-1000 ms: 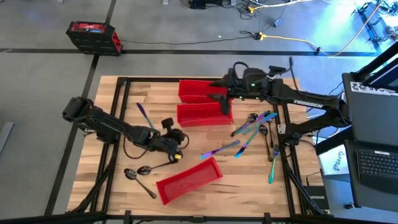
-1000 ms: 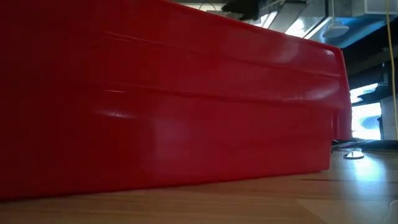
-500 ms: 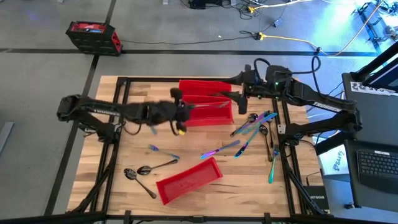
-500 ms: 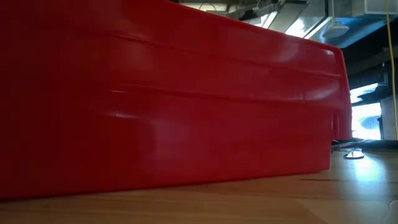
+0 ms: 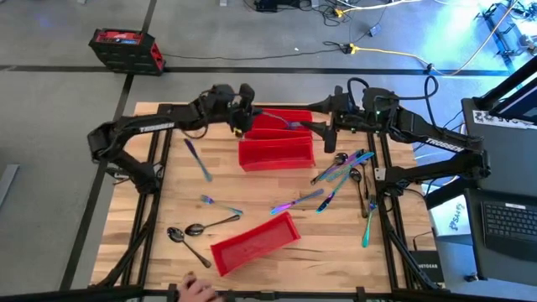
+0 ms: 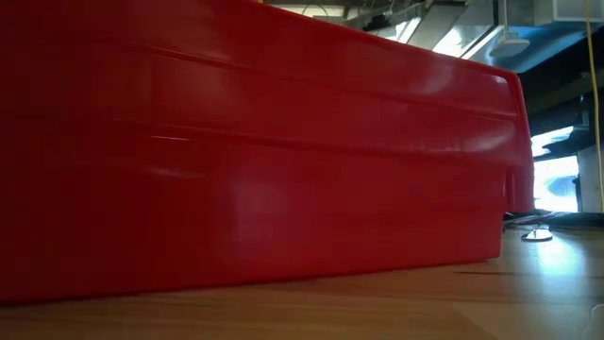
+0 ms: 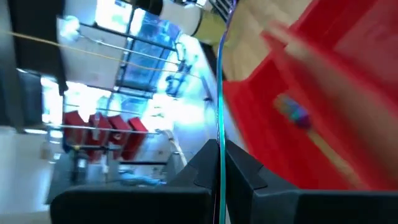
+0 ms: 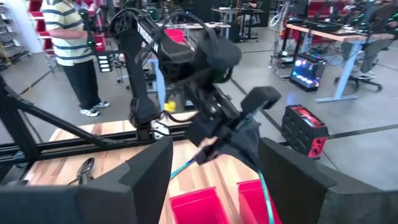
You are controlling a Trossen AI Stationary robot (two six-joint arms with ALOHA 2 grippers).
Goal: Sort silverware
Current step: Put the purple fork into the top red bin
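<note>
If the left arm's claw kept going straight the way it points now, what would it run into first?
Probably the right gripper. The left gripper, jaws shut on a slim iridescent utensil, points across the far red bin toward it. Heights are hard to judge, so it might pass above the bin without touching.

You look straight down on the whole table (image 5: 168, 201) from overhead. At tabletop level, a red bin (image 6: 255, 151) fills your view; both wrist cameras share the far bins.
</note>
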